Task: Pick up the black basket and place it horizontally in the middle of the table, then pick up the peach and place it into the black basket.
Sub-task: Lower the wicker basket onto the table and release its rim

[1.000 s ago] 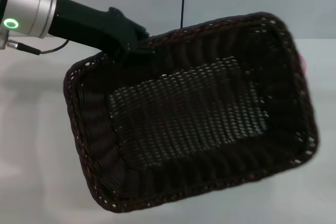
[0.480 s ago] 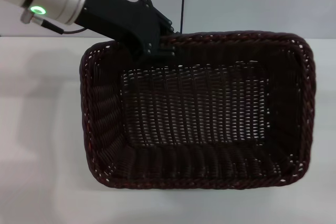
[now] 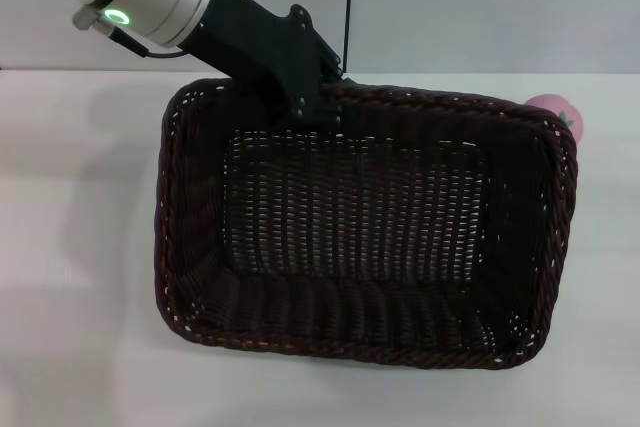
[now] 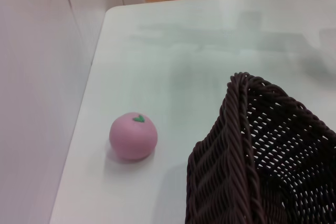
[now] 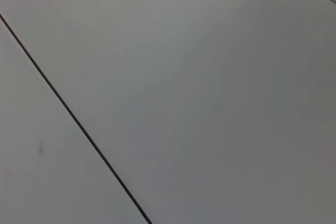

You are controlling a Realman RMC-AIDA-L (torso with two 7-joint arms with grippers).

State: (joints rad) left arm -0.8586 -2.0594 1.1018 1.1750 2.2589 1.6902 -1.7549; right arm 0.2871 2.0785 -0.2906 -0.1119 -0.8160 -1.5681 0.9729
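The black basket (image 3: 365,222) fills the middle of the head view, long side running left to right, slightly skewed, over the white table (image 3: 70,247). My left gripper (image 3: 322,99) comes in from the upper left and is shut on the basket's far rim. The peach (image 3: 557,114), pink with a green leaf mark, peeks out behind the basket's far right corner. In the left wrist view the peach (image 4: 133,135) lies on the table beside a corner of the basket (image 4: 262,161), not touching it. The right gripper is out of sight.
A grey wall (image 3: 480,7) with a thin dark vertical line stands behind the table's far edge. The right wrist view shows only a plain grey surface (image 5: 210,103) crossed by a dark line. Bare tabletop lies left of the basket and in front of it.
The left arm has swung the basket from a tilted, diagonal pose to nearly level and square with the table. The peach has come into view behind its right corner.
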